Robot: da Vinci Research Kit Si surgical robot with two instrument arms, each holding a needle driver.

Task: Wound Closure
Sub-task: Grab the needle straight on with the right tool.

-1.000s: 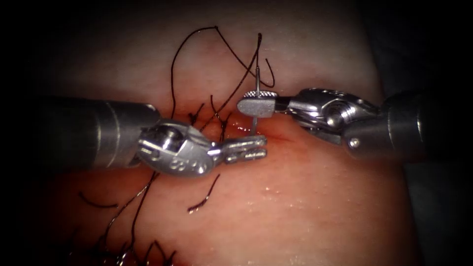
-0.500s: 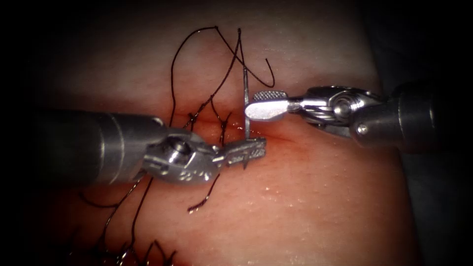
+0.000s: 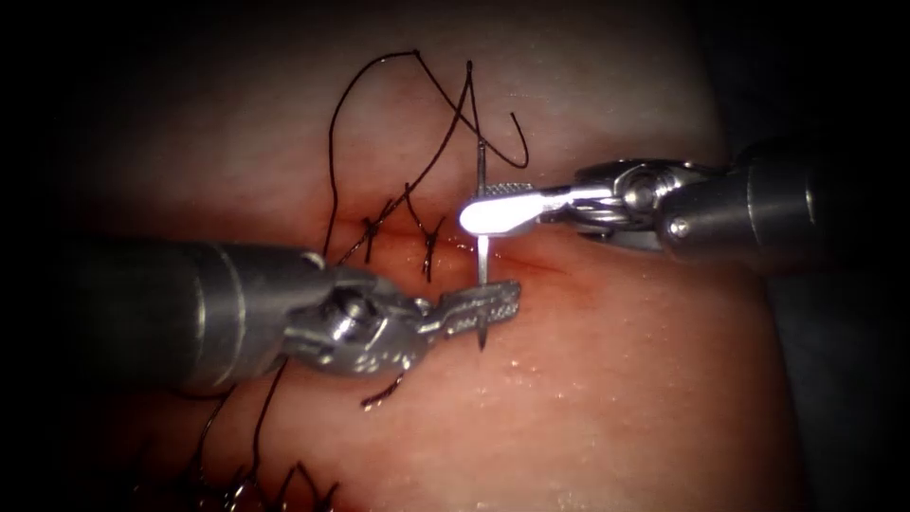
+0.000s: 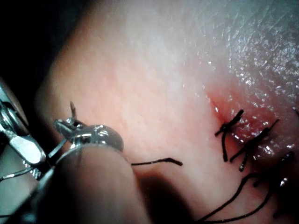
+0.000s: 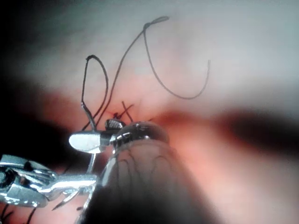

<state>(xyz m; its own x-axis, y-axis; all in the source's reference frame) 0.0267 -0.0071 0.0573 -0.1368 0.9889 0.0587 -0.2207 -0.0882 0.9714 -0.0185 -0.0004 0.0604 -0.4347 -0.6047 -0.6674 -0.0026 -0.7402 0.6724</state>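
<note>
The light is brightest close around the tips of the left tool and the right tool, and fades outward to black. Beyond the right tool's shaft lies a dim grey-blue surface.

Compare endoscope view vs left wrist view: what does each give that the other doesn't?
Endoscope view: the needle along its length, standing across the cut and apparently clear of the tissue. Its tail end is by the right end effector, with thread looping beyond.
Left wrist view: a close look at the needle's tip poking past the left end effector.
Both: the left end effector shut on the needle near its tip, the tied stitches, a cut thread end.
</note>
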